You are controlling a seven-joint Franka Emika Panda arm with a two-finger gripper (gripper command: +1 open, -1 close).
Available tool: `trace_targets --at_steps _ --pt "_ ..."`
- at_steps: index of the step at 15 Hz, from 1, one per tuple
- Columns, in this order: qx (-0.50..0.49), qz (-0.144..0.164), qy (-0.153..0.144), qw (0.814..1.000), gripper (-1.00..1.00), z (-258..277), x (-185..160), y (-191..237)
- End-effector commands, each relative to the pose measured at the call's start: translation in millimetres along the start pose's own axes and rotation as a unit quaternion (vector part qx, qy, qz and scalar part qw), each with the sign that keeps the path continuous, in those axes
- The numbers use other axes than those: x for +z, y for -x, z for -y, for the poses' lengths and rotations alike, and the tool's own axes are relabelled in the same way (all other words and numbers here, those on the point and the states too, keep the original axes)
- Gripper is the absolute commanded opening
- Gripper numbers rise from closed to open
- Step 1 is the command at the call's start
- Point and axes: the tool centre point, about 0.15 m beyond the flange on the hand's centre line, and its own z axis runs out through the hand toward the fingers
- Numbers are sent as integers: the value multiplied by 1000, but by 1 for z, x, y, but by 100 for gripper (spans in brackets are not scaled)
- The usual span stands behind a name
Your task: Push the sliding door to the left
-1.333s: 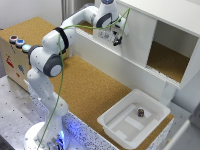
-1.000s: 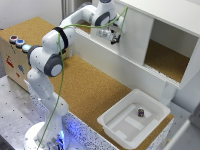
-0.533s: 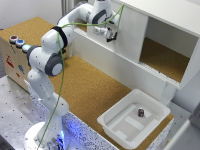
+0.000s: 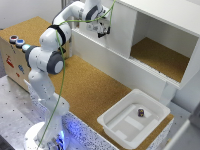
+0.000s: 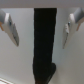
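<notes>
End effector (image 4: 104, 31) open against the sliding door (image 4: 119, 27); no legible writing.

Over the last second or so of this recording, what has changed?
The gripper and the flat white upright sliding door slid together toward the exterior view's left, widening the cabinet's opening. Nothing was grasped or released. The white plastic tub and the small dark object inside stayed put.

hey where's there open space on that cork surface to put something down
The widest bare cork runs between the cabinet's low front board and the robot's base. The cork floor inside the cabinet opening is bare too. It is crowded by the sliding door, where the hand hovers, and around the white tub.
</notes>
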Motion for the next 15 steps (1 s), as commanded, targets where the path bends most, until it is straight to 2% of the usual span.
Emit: trace_targets --at_steps 1,6,12,15 --pt "-5 -10 85 996 100 27 27 -30" --pt "4 -12 88 996 100 25 14 -12" --pt "49 44 67 996 100 12 -9 34" --pt "64 59 70 994 100 8 -21 51"
